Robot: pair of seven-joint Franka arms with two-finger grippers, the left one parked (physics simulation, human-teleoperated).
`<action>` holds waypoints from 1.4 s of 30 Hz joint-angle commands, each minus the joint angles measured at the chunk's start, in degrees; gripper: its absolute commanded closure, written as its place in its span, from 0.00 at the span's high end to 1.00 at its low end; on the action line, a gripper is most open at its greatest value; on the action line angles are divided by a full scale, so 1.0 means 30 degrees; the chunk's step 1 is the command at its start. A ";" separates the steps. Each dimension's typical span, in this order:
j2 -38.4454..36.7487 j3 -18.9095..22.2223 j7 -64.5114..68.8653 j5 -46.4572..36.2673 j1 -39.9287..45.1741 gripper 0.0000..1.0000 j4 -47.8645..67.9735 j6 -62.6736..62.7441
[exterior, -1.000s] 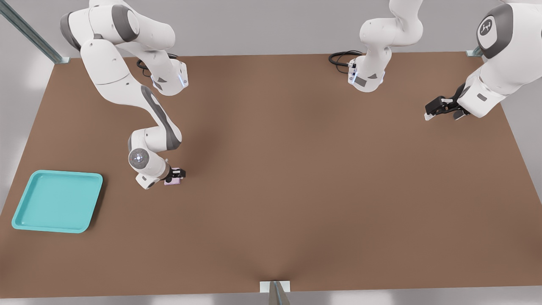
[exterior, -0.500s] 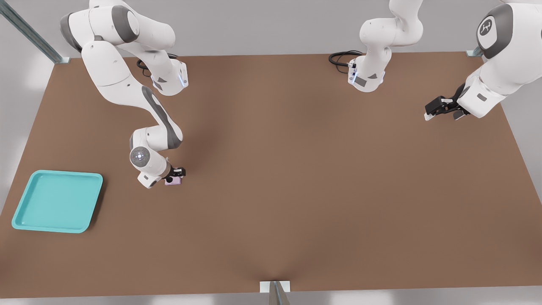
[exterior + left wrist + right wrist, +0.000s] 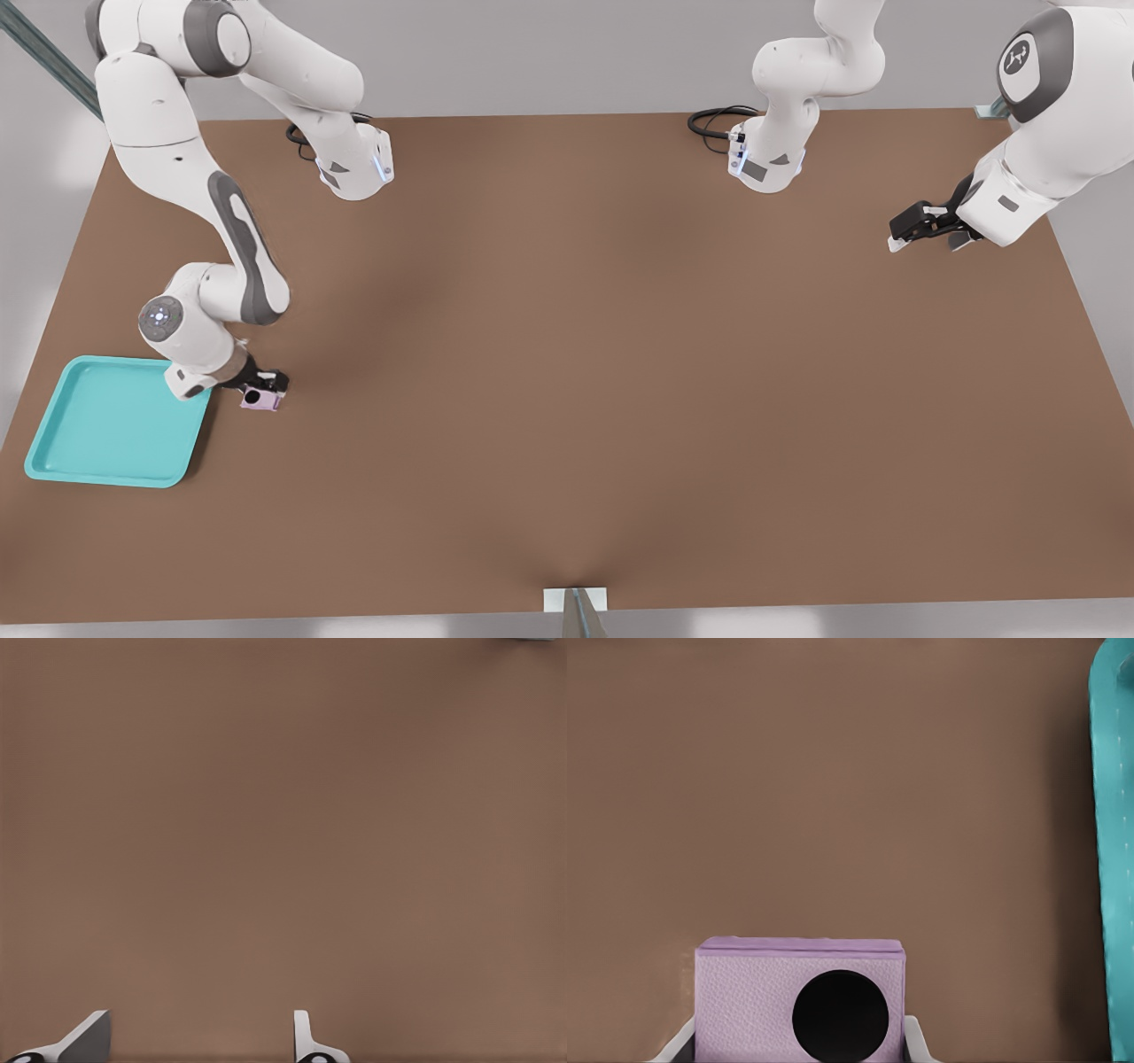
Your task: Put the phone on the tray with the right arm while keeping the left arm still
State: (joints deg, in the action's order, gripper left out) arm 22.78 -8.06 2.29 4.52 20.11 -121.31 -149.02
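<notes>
The small, nearly square pale pink-lilac folded phone (image 3: pixel 261 400) is clamped between the white fingertips (image 3: pixel 914 1041) of the black two-finger pincer (image 3: pixel 263 391), one fingertip against each side of the case. In the right wrist view one round black camera lens (image 3: pixel 840 1015) faces the camera. The phone sits just beside the shallow turquoise plastic tray (image 3: pixel 115 461), off its rim on the side toward the front view's right, over the bare brown desk (image 3: pixel 620 354); whether it touches the desk or hangs above it cannot be told. The tray's raised rim (image 3: pixel 1109 859) appears in the right wrist view near the phone. The white jointed right arm (image 3: pixel 221 257) with grey bands reaches down to the phone, and its round grey wrist disc (image 3: pixel 160 318) with bluish light lies above the tray's far corner.
</notes>
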 commanded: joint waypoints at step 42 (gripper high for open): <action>-0.4428 0.5089 0.0204 -0.1274 -0.8111 1.00 1.5065 2.0905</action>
State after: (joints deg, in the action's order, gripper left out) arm 9.42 7.10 14.40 1.44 -2.36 -76.29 -88.15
